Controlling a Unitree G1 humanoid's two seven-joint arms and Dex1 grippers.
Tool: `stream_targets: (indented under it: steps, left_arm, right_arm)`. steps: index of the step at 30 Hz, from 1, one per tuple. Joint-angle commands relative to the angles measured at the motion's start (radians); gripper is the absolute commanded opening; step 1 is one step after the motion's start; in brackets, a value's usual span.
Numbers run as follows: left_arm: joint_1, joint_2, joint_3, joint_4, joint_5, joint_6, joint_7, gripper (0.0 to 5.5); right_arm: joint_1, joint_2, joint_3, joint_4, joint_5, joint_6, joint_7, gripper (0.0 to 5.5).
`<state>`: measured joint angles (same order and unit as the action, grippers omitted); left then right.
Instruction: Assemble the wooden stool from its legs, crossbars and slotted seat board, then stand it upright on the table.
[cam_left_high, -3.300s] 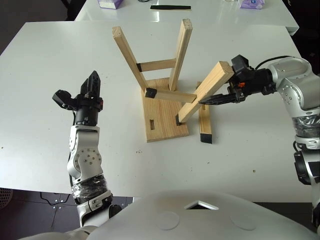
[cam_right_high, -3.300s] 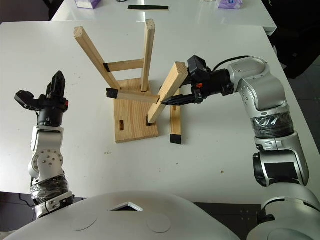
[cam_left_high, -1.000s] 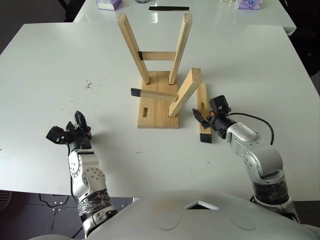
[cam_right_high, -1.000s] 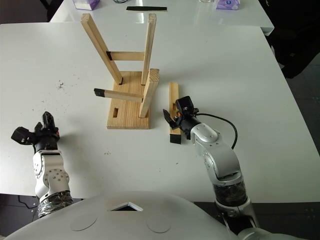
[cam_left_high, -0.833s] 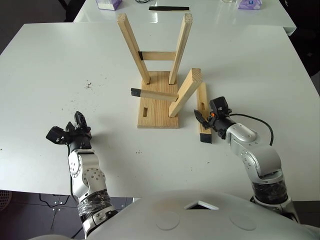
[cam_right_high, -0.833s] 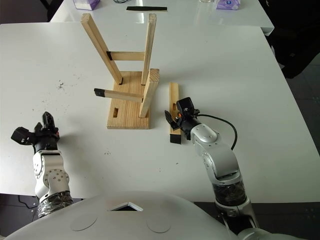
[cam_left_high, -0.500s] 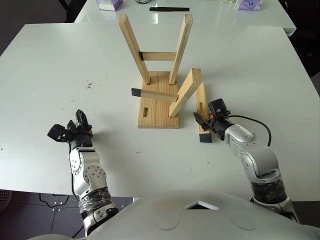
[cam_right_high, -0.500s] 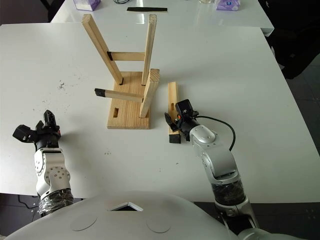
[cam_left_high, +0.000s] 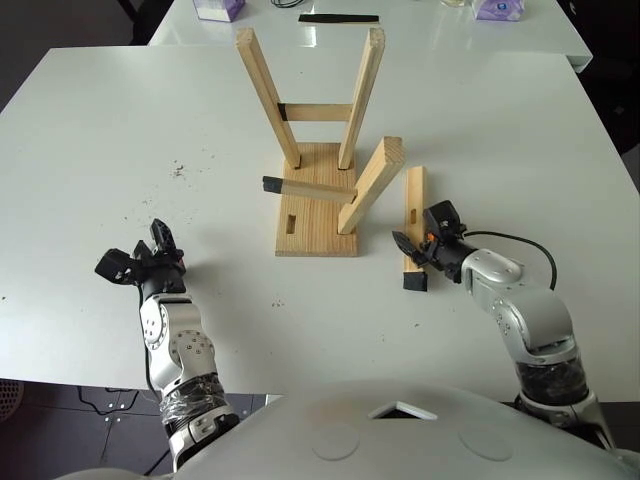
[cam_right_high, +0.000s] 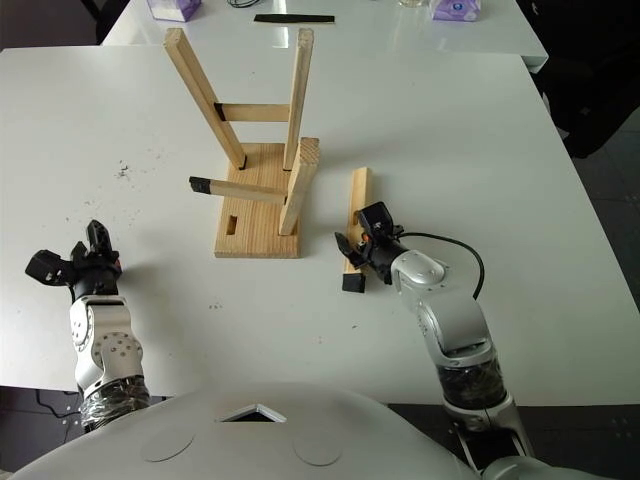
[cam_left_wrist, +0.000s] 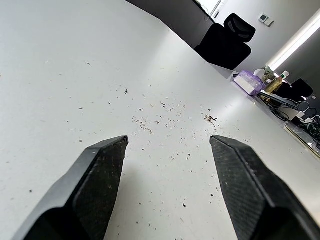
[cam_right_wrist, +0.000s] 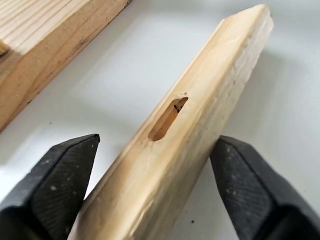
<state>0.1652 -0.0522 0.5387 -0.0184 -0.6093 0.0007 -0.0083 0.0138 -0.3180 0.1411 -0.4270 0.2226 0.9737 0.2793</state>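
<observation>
Because the loose leg (cam_left_high: 413, 205) lies on the counter (cam_left_high: 100, 130) just right of the seat (cam_left_high: 300, 235), the right claw (cam_left_high: 408, 250) straddles it, spread for a grip — the left claw (cam_left_wrist: 167, 145), spread too, rests well left of the seat.

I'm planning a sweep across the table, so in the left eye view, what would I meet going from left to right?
left tool → seat board → loose leg

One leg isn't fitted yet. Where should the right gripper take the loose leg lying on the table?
Across its two long side faces, near the black-capped end, coming in at a slant. The loose leg lies flat, slot facing up, with both sides clear.
</observation>
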Motion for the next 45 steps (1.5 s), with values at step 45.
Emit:
stream_targets:
  steps: [45]
  left_arm:
    - [0.072, 0.000, -0.058, -0.066, 0.010, 0.053, 0.016, 3.04]
  right_arm:
    - [0.194, 0.021, -0.016, -0.203, 0.003, 0.172, -0.159, 4.97]
